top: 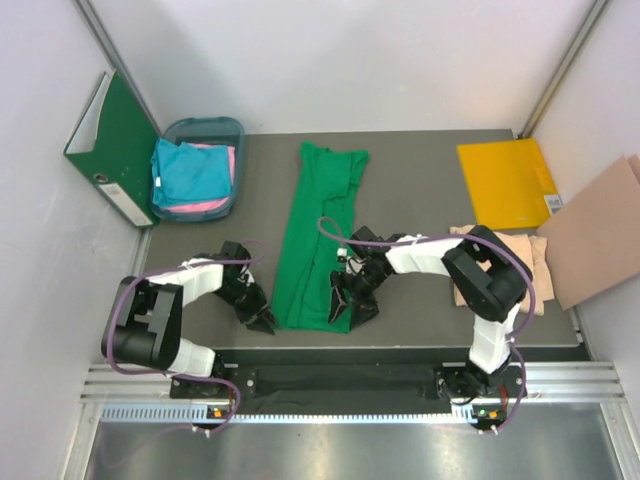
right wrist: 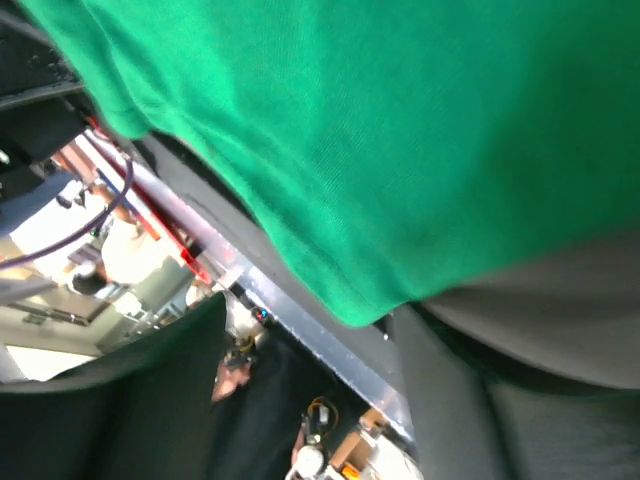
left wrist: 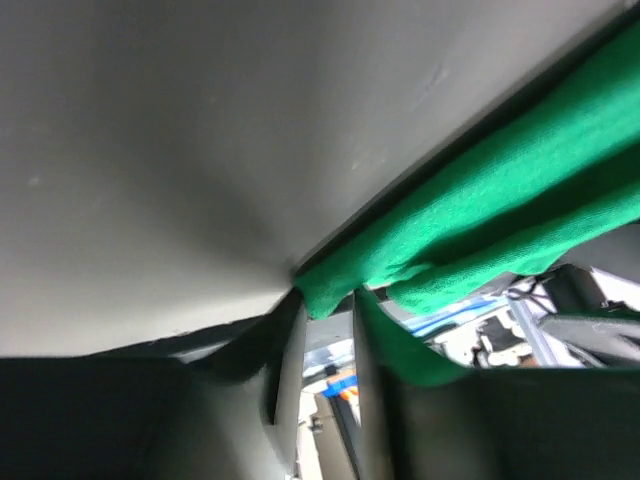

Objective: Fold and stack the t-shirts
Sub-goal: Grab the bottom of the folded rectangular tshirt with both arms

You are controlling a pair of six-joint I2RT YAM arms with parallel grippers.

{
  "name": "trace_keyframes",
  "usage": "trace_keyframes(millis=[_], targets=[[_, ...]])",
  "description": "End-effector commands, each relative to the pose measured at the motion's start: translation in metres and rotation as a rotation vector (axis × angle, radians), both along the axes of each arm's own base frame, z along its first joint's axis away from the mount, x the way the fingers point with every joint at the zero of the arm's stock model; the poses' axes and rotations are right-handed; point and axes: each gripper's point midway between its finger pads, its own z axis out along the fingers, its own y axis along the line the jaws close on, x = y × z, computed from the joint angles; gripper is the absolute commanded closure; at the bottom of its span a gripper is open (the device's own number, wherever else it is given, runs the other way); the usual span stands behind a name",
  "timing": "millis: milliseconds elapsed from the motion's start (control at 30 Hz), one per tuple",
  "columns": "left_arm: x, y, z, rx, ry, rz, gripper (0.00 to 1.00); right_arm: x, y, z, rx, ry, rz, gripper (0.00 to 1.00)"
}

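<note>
A bright green t-shirt [top: 315,230] lies folded into a long strip down the middle of the table. My left gripper [top: 262,318] is low at its near left corner. In the left wrist view that gripper [left wrist: 328,305] has its jaws narrowed, a gap still between them, with the corner of the green t-shirt [left wrist: 500,190] between the tips. My right gripper [top: 345,305] is at the near right corner. Its jaws [right wrist: 310,312] stand open at the green hem [right wrist: 400,130]. Teal-blue [top: 190,170] and pink [top: 218,205] t-shirts lie in a bin. A beige-peach t-shirt [top: 530,255] lies at the right.
The grey bin [top: 205,124] stands at the back left beside an upright green binder [top: 110,145]. A yellow folder [top: 505,180] lies at the back right, and a brown cardboard sheet [top: 600,230] leans at the right wall. The table's near edge runs just below both grippers.
</note>
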Motion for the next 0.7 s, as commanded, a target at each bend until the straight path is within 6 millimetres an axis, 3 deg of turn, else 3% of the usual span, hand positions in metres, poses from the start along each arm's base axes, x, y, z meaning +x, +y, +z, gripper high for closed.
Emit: trace_keyframes(millis=[0,33,67,100,167,200,467,533,667], targets=[[0.015,-0.006,-0.005,-0.026,-0.053,-0.019,0.80,-0.010,0.010,-0.002,0.045,0.044,0.047,0.46],[0.017,-0.006,-0.008,-0.019,-0.046,-0.022,0.90,-0.010,0.009,-0.002,0.040,0.045,0.053,0.54],[0.020,-0.006,-0.008,-0.017,-0.048,-0.028,0.93,-0.011,0.007,-0.002,0.034,0.046,0.071,0.71],[0.026,-0.006,-0.006,-0.013,-0.064,-0.036,0.99,-0.011,0.006,-0.002,0.027,0.038,0.074,0.79],[0.029,-0.005,-0.005,-0.004,-0.065,-0.042,1.00,-0.009,0.003,0.003,0.010,0.013,0.084,0.97],[0.035,-0.005,-0.001,-0.001,-0.084,-0.050,1.00,-0.006,-0.001,0.002,-0.017,-0.022,0.084,1.00],[0.053,0.002,0.031,0.050,-0.159,-0.089,1.00,0.004,-0.015,0.041,-0.038,-0.163,0.110,1.00],[0.057,0.006,0.038,0.075,-0.179,-0.101,1.00,0.012,-0.018,0.049,-0.056,-0.230,0.131,1.00],[0.088,0.001,0.060,0.073,-0.266,-0.107,1.00,0.039,-0.019,0.062,-0.067,-0.363,0.148,1.00]])
